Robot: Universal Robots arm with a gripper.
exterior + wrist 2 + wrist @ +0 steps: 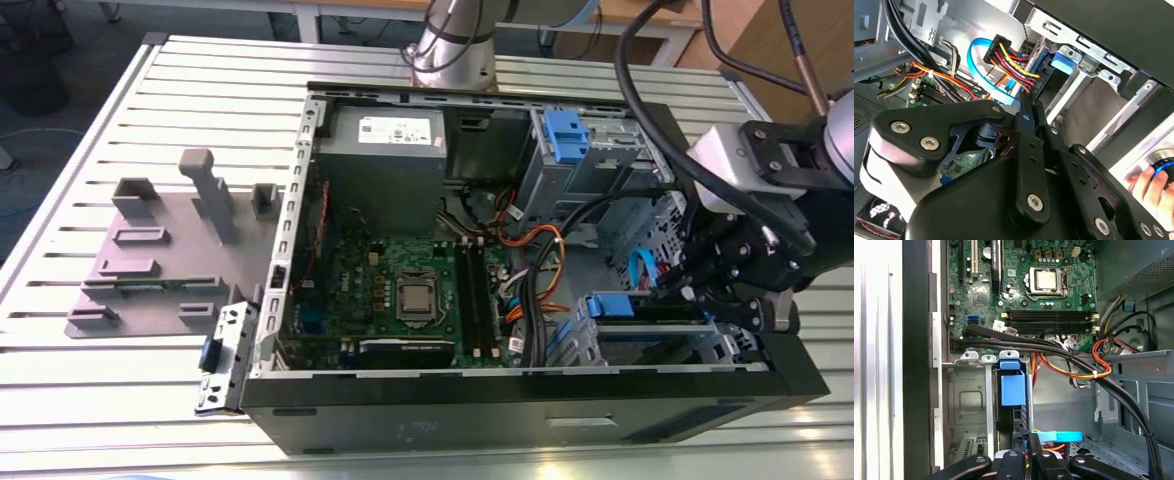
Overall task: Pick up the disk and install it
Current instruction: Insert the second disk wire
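One disk (1013, 390) stands edge-on in its bay (969, 405), long axis toward the claw (1023, 439), grip unclear.

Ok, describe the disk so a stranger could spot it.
Find the open computer case. In its drive cage at the exterior view's lower right, by the gripper, sits the disk. Its blue bracket is nearest the gripper, unlike the upper blue latch.
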